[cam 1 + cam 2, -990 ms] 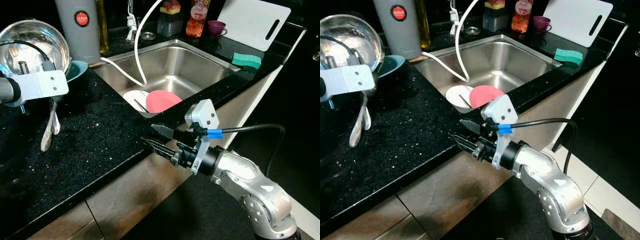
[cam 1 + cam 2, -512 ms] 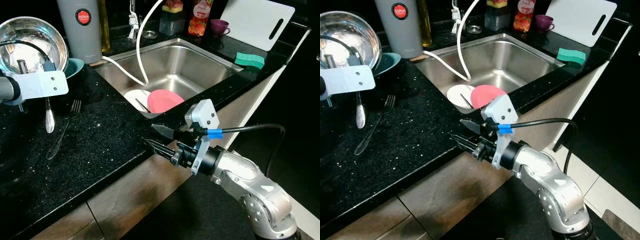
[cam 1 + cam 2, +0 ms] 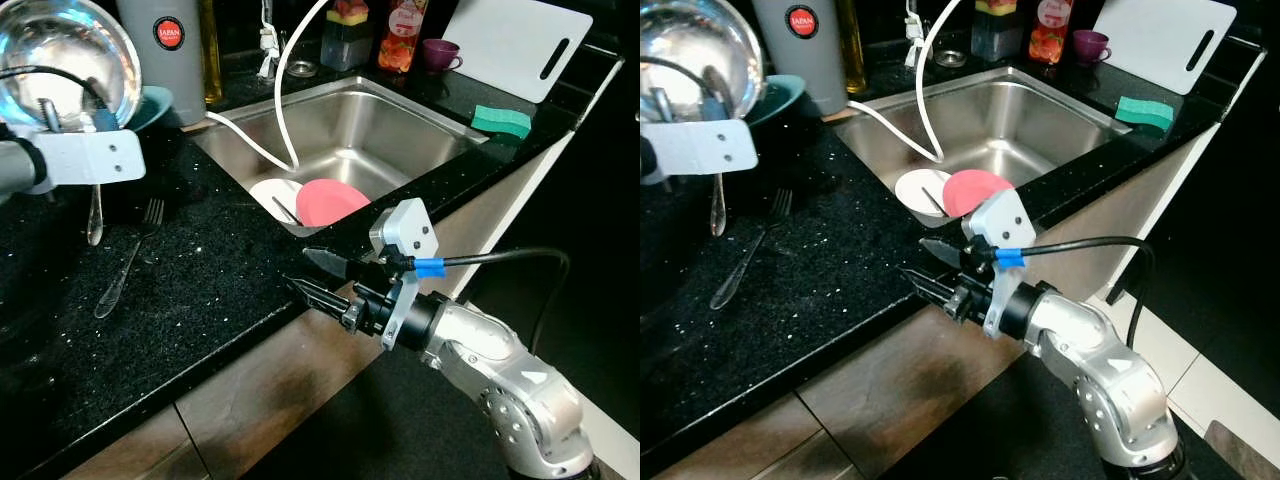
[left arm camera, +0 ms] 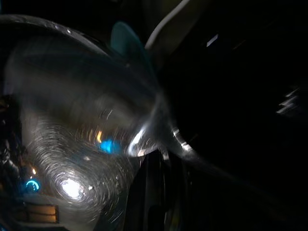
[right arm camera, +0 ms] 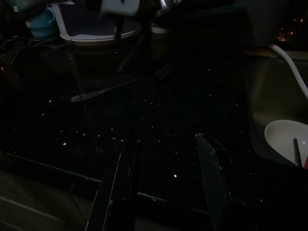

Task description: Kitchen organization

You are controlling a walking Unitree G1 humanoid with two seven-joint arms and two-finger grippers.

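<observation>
A spoon (image 3: pixel 94 215) is held hanging from the left gripper (image 3: pixel 85 190) above the black bench (image 3: pixel 200 290), beside the fork (image 3: pixel 128 260) lying there. It should be carried level toward the steel bowl (image 3: pixel 60 65). The right gripper (image 3: pixel 305 275) is kept wide apart at the bench edge.

head views downward, wrist views close

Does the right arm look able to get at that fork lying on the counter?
Probably yes. The right gripper hovers open at the counter's front edge, and the dark stretch between it and the fork looks bare. The left gripper hangs a spoon beside the fork, which might crowd it.
</observation>
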